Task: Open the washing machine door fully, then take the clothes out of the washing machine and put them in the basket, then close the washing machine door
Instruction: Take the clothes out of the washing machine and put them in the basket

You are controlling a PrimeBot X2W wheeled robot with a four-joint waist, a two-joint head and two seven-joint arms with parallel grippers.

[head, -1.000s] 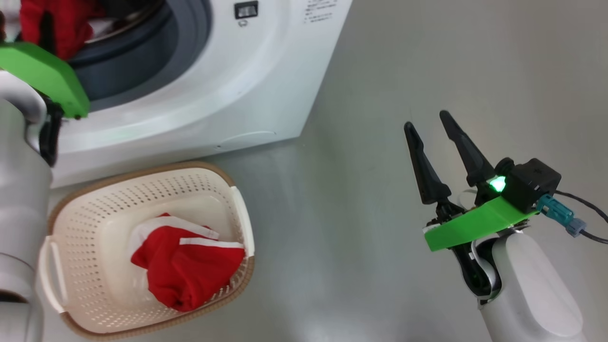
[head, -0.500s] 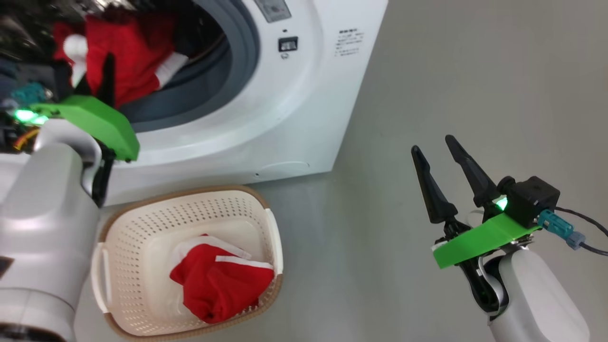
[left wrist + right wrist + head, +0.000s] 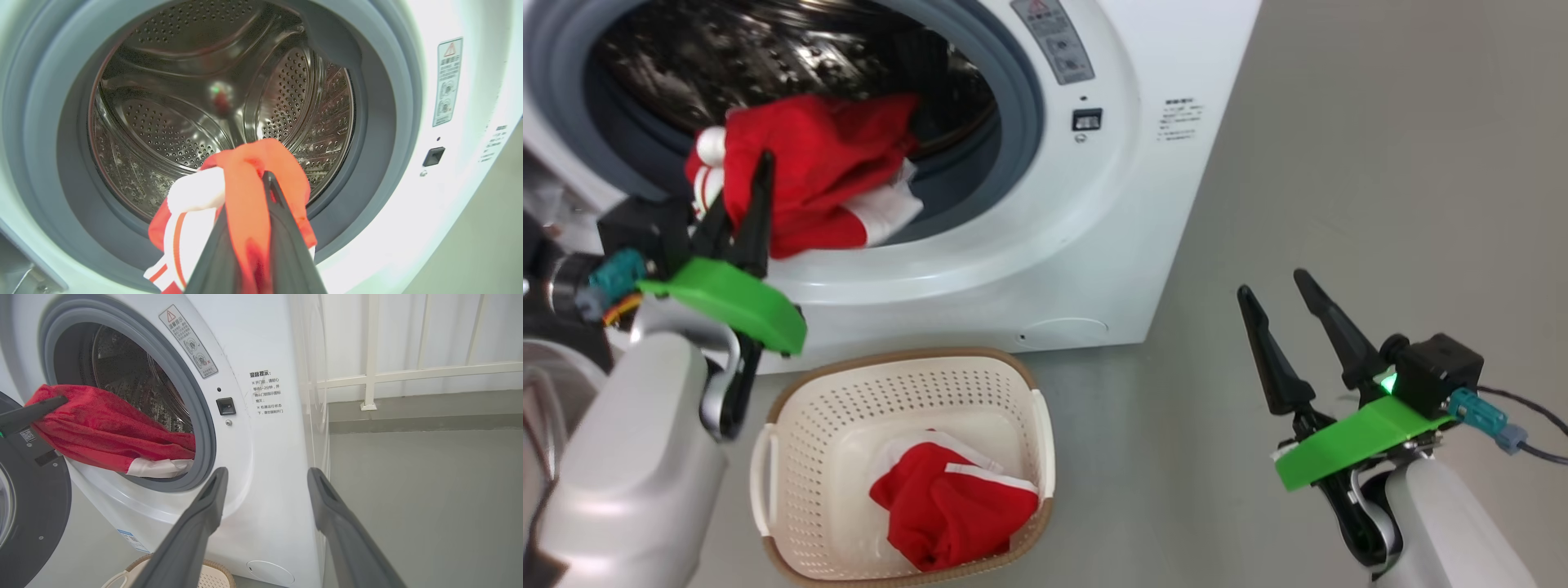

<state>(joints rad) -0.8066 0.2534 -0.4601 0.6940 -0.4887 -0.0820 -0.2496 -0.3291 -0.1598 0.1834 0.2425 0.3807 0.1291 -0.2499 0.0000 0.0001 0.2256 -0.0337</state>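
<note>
The left end effector [image 3: 742,186] has pulled the clothes [image 3: 817,163] outward to the washing machine [image 3: 1094,245] rim.

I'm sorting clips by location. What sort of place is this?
Probably a laundry corner, perhaps a balcony: a front-loading washing machine stands on bare grey floor, a basket before it, a pale railing beside.

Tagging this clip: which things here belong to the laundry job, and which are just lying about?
Job: washing machine, its open door, red garment gripped by the left gripper at the drum mouth, basket, second red garment inside it.
Just there: white railing, grey floor.
</note>
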